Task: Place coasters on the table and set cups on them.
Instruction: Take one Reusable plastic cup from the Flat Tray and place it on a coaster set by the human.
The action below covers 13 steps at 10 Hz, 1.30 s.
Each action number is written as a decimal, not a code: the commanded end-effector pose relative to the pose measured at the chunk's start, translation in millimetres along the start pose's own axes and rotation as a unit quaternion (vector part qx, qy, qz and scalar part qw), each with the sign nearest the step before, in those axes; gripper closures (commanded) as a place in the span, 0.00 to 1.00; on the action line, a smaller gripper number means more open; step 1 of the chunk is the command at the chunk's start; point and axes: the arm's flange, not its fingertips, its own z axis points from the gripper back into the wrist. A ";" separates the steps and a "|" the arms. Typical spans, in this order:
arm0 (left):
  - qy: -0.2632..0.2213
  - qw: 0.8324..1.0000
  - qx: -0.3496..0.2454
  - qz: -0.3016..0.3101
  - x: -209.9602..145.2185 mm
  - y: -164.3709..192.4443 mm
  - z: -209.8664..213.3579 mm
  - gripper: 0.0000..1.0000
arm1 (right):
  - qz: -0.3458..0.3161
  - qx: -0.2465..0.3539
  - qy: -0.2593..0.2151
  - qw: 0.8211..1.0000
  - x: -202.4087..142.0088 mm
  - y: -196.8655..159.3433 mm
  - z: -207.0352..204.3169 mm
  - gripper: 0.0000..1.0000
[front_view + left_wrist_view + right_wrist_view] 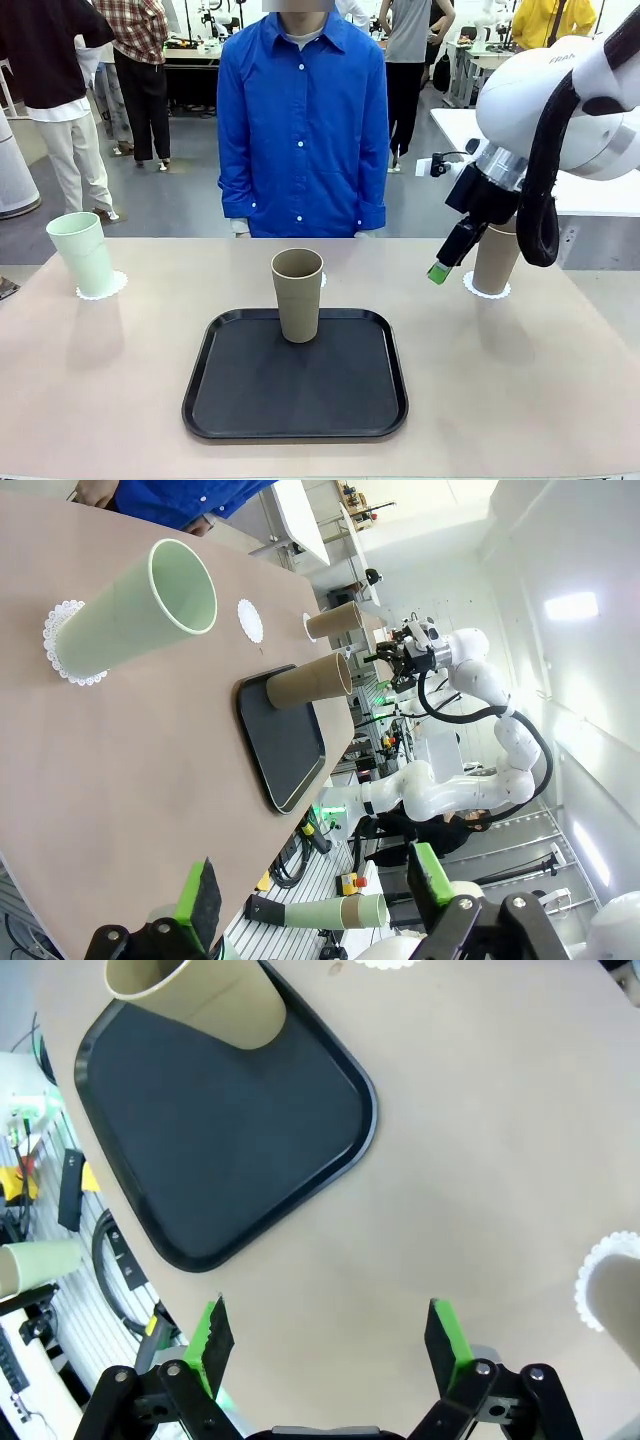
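A pale mint cup (pixel 82 252) stands on a lacy white coaster (pixel 103 287) at the table's (pixel 540 380) far left. One taupe cup (pixel 297 293) stands on the black tray (pixel 295 400), and a bare coaster (pixel 250 620) lies just behind it. The other taupe cup (pixel 497 257) sits on a coaster (pixel 487 288) at the right. My right gripper (pixel 442 268) hangs just left of that cup. Its wrist view shows the gripper (pixel 330 1335) open and empty above bare table. My left gripper (pixel 315 890) is open too, far back from the mint cup (pixel 140 605).
A person in a blue shirt (pixel 300 120) stands at the far edge, hands low. The tray takes the middle front of the table. My right arm (pixel 560 110) reaches in from the upper right. Bare tabletop lies left and right of the tray.
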 end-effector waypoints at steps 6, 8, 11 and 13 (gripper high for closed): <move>0.001 1.000 -0.002 -0.004 -0.9 -1.7 2.5 0.00 | -0.006 -0.006 -0.006 1.000 2.2 -8.1 7.0 0.00; 0.001 1.000 -0.002 -0.004 -0.9 -1.7 2.5 0.00 | 0.049 0.046 -0.086 0.994 1.2 -18.0 -7.2 0.00; 0.001 1.000 -0.002 -0.004 -0.9 -1.7 2.5 0.00 | 0.113 0.107 -0.211 0.965 2.2 -23.8 -40.0 0.00; 0.001 1.000 -0.002 -0.004 -0.9 -1.7 2.5 0.00 | 0.156 0.119 -0.300 0.934 -6.6 -24.2 -60.9 0.00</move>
